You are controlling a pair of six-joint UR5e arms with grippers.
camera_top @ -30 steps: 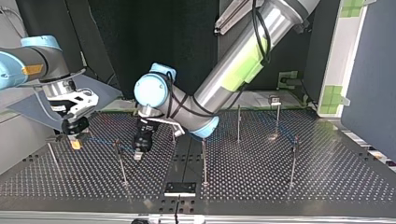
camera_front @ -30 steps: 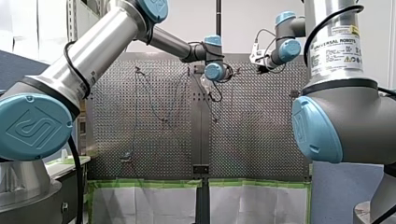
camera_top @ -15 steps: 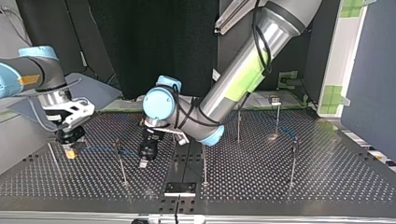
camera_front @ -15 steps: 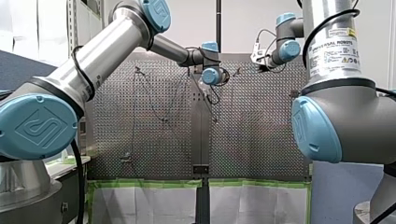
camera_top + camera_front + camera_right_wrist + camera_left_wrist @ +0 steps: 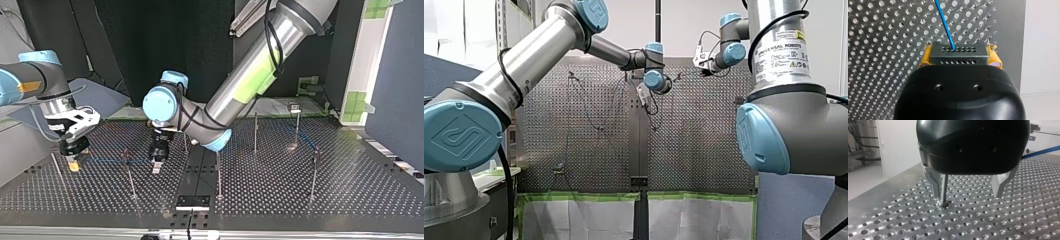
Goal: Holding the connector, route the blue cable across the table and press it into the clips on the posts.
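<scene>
The right wrist view shows my right gripper [image 5: 958, 53] pinching the connector [image 5: 958, 57] between yellow pads, with the blue cable [image 5: 945, 23] leaving it. The top and front views show the cable reaching posts. My left gripper [image 5: 967, 194] is spread above the worktop [image 5: 1003, 222].

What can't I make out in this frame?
1. Left wrist view: my left gripper hides the post's top.
2. Top view: too small to tell whether the cable is clipped to any post.
3. Right wrist view: the cable is cut off by the edge ahead of the connector.
</scene>
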